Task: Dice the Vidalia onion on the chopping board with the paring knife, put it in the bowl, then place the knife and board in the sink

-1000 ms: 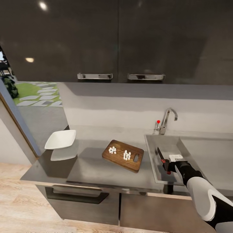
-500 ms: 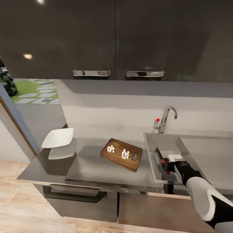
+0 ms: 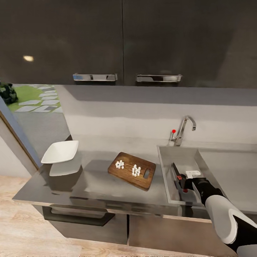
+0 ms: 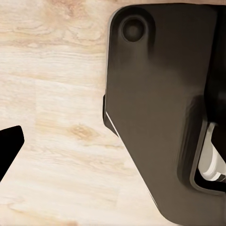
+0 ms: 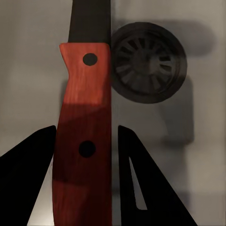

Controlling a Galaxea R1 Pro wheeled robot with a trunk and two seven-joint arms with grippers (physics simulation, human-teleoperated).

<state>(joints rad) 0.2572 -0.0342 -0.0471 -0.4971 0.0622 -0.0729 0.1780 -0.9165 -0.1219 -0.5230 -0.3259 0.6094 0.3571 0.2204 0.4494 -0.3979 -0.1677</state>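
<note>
The right gripper (image 3: pixel 184 182) sits low and right of centre in the head view, over the sink (image 3: pixel 167 171), its two dark fingers (image 5: pixel 28 174) clamped on either side of the red handle of the paring knife (image 5: pixel 84 141). In the right wrist view the handle runs up the middle of the frame with two dark rivets, and the dark blade continues off the top edge; beside it, in the upper right, the round drain (image 5: pixel 143 61) lies in the grey basin floor. In the head view the blade points up and to the left, away from the gripper, inside the basin. The chrome tap (image 3: pixel 184 129) with its red dot stands behind the basin, right of centre. To the left of the sink, near the middle of the frame, the chopping board (image 3: pixel 131 170) lies flat on the countertop (image 3: pixel 89 185), bearing two small clusters of white diced onion (image 3: pixel 136 171), with the handle hole toward its right end. Farther left, at the countertop's left end, sits the white bowl (image 3: pixel 60 151). The left wrist view shows pale wooden floor (image 4: pixel 56 117) and a dark part of the robot (image 4: pixel 155 108); a black fingertip (image 4: pixel 9 141) juts in at the lower left, and I cannot tell how that gripper's jaws stand.
</note>
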